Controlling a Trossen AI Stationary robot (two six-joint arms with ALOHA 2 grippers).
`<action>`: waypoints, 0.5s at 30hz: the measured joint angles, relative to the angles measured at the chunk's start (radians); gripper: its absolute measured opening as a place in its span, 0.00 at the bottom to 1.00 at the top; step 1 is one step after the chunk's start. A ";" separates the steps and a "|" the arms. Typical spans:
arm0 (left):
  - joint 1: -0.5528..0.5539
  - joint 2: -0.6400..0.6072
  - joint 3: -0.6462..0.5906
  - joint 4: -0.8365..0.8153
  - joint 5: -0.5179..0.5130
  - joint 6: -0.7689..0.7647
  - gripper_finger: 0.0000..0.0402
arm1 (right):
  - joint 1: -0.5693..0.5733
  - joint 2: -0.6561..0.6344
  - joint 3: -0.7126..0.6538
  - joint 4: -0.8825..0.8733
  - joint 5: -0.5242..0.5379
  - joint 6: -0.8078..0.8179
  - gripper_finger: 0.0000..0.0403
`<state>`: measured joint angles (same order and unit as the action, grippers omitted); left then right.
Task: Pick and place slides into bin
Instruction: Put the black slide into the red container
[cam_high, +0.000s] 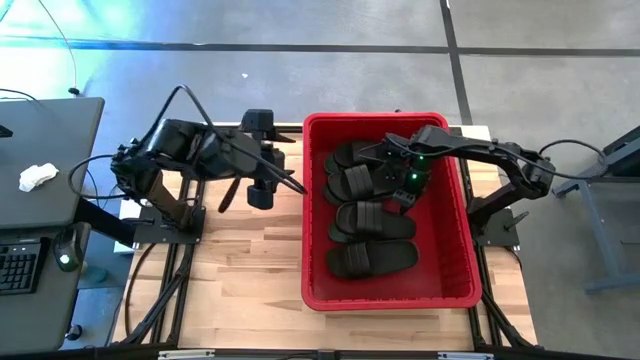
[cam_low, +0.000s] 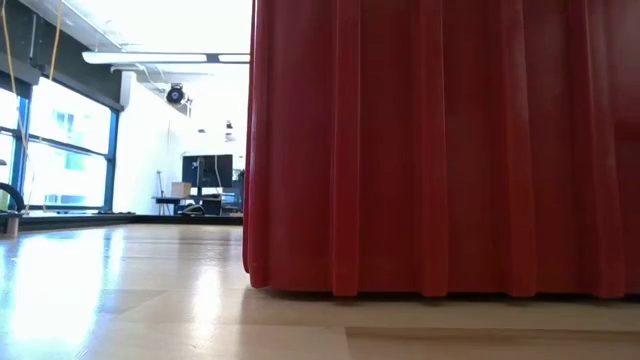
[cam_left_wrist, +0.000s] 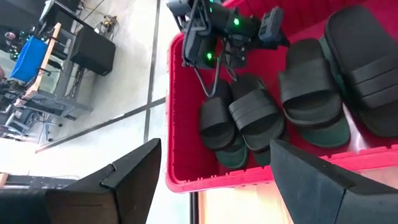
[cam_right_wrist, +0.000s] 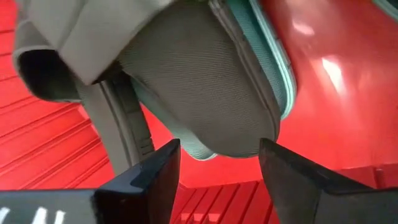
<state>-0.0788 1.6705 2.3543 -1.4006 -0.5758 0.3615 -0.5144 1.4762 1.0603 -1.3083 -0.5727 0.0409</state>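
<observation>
The red bin (cam_high: 312, 200) stands on the wooden table and holds several dark slides (cam_high: 370, 220) lying side by side. My right gripper (cam_high: 385, 160) reaches down into the bin's far end and is open. One slide's rounded end (cam_right_wrist: 217, 118), its textured top side showing, lies just past the right gripper (cam_right_wrist: 217, 155), in line with the gap between its fingertips. My left gripper (cam_left_wrist: 211, 186) hovers open above the table left of the bin, pointing at it, with nothing between its fingers. In the low view only the ribbed wall (cam_low: 440, 150) shows of the bin. My right gripper's open fingers (cam_right_wrist: 155, 174) stand on either side of the slide's rounded end (cam_right_wrist: 211, 146), slanting down from the table's right. I cannot tell whether they touch it. The slide lies in the bin.
Bare wooden table (cam_high: 240, 270) lies left of the bin and toward the near edge. A dark side desk (cam_high: 40, 160) with a white crumpled cloth (cam_high: 38, 177) and a keyboard stands beyond the table's left edge. Cables run around the left arm's base.
</observation>
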 joint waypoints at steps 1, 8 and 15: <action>0.000 0.003 0.000 -0.003 -0.007 0.000 0.70 | 0.000 -0.008 0.000 0.000 -0.006 -0.003 0.51; 0.000 0.019 -0.001 -0.010 -0.020 0.000 0.70 | 0.107 -0.045 0.001 0.141 0.060 0.052 0.51; 0.000 0.017 0.001 -0.031 -0.020 -0.027 0.70 | 0.254 -0.077 0.001 0.237 0.272 -0.094 0.40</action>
<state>-0.0784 1.6871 2.3550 -1.4320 -0.5954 0.3344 -0.2606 1.3995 1.0611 -1.0717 -0.3003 -0.0527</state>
